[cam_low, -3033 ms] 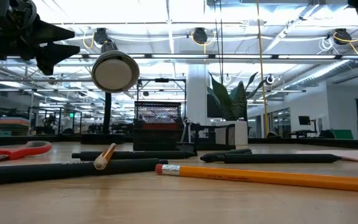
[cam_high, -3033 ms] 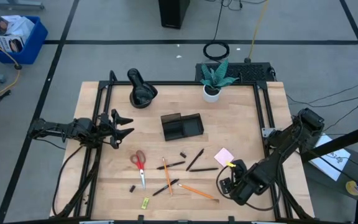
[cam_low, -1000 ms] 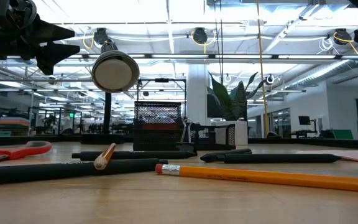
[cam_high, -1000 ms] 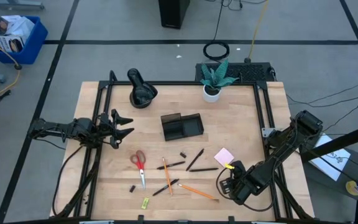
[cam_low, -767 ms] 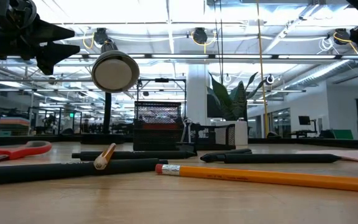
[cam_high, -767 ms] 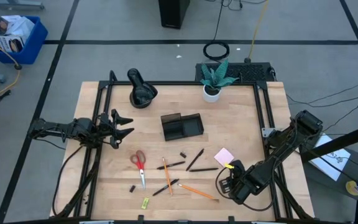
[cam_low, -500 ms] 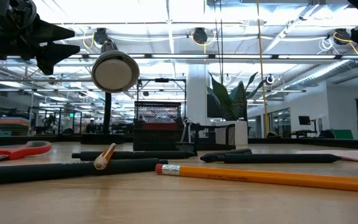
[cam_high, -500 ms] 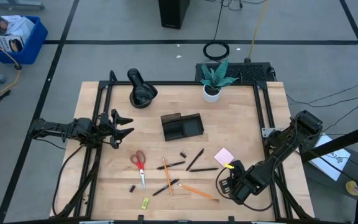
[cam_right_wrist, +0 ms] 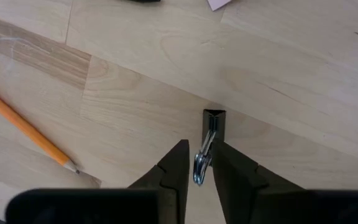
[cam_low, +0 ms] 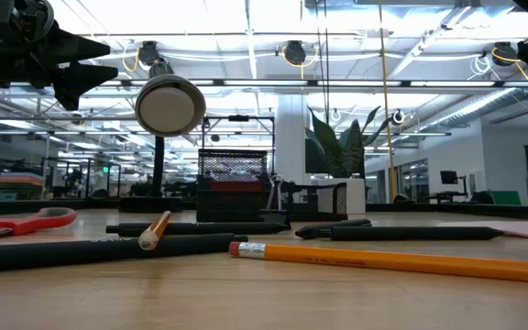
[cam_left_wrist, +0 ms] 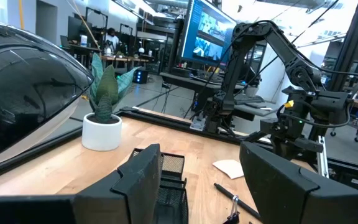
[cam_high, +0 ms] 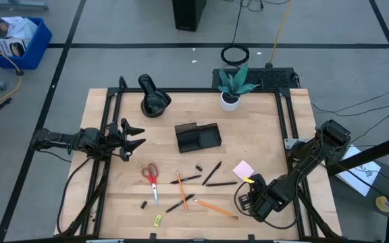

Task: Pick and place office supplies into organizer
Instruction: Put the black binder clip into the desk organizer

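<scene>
My right gripper (cam_right_wrist: 201,163) points down at the table's near right (cam_high: 243,201), closing on a tiny black clip (cam_right_wrist: 213,123). My left gripper (cam_high: 137,135) hovers open over the table's left side, holding nothing. The black organizer (cam_high: 198,137) stands mid-table. In front of it lie the red-handled scissors (cam_high: 152,179), the pink sticky-note pad (cam_high: 243,169), orange pencils (cam_high: 215,208), black pens (cam_high: 212,173), another clip (cam_high: 198,167) and a yellow-green piece (cam_high: 158,219). My right gripper is closing its two fingers on the clip's silver wire handle (cam_right_wrist: 199,169). The fingers come from above, pointing down. The clip's black body (cam_right_wrist: 214,119) lies on the wood just beyond the fingertips.
A round black lamp-like object (cam_high: 152,98) and a white plant pot (cam_high: 230,100) stand at the table's far edge. Black frame rails (cam_high: 286,128) run along the left and right sides. One orange pencil (cam_right_wrist: 27,130) lies close to my right gripper.
</scene>
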### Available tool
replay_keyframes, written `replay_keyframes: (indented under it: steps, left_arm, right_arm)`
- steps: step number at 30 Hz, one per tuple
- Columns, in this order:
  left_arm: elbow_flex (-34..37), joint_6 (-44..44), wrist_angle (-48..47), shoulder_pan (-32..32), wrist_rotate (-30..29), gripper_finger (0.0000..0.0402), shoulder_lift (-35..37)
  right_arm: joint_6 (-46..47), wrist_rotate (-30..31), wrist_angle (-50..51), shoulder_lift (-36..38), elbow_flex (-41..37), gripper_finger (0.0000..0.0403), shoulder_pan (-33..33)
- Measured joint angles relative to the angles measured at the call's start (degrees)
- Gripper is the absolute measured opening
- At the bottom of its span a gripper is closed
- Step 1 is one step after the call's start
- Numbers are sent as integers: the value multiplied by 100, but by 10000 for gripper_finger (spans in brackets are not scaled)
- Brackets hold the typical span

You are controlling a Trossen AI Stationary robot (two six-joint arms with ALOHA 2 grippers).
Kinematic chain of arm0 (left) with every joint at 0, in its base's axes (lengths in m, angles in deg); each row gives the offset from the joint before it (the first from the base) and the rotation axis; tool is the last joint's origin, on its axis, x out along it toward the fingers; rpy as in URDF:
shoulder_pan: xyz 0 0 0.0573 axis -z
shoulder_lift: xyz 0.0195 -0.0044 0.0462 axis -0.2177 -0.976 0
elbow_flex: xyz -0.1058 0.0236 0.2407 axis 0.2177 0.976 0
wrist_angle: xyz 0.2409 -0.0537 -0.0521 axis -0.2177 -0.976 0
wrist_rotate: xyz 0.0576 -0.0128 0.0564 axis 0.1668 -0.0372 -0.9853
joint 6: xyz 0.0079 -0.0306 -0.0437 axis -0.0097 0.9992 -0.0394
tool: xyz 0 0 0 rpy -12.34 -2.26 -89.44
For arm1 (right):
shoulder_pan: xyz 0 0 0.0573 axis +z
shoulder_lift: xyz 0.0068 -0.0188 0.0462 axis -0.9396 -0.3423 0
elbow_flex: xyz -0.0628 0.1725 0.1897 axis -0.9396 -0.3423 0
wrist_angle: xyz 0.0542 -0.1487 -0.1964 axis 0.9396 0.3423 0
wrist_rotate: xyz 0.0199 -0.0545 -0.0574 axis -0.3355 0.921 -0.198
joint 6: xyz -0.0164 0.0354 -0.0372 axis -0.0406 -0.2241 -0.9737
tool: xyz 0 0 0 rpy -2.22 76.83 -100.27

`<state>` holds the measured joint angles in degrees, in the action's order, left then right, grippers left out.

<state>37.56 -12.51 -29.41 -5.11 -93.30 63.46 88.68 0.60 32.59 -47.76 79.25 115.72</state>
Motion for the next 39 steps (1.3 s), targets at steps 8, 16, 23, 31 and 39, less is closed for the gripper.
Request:
replay_keyframes:
  steps: [8,16,23,31,39]
  left_arm:
    - [0,0,0,1,0,225,-1]
    - [0,1,0,0,0,225,0]
    - [0,1,0,0,0,225,-1]
    - [0,2,0,0,0,225,0]
    - [0,1,1,2,0,225,-2]
  right_arm:
    - [-82,-149,22,0,0,24,0]
    - [-194,-131,45,0,0,5,0]
    - [-244,-89,70,0,0,10,-2]
    - [-832,716,-143,55,0,6,-243]
    - [-2365,1318,-1229,57,0,5,-940]
